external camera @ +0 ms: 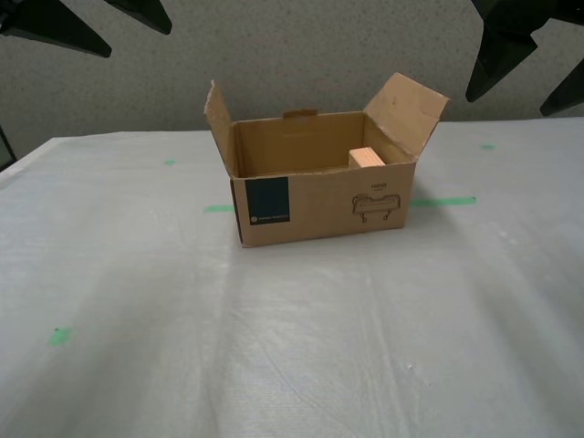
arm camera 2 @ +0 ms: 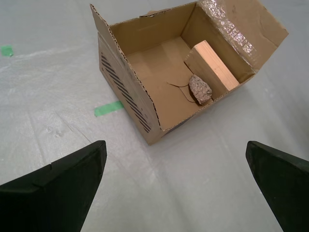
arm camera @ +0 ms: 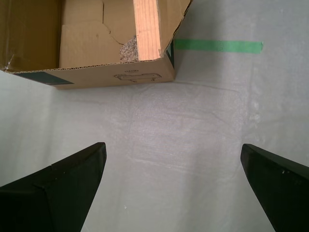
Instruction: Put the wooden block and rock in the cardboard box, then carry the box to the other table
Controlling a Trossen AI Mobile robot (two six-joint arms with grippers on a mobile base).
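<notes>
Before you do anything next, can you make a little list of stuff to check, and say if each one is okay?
1. Wooden block inside the cardboard box: ok, it leans against one side wall.
2. Rock inside the box: ok, it lies on the box floor touching the block.
3. Box sitting on the table with the wrinkled white sheet, beside green tape marks: ok.
4. Flaps open and upright, nothing sticking out over the rim: ok.
5. My first end effector open, holding nothing, clear of the box: ok.
6. My second end effector open, holding nothing, clear of the box: ok.
</notes>
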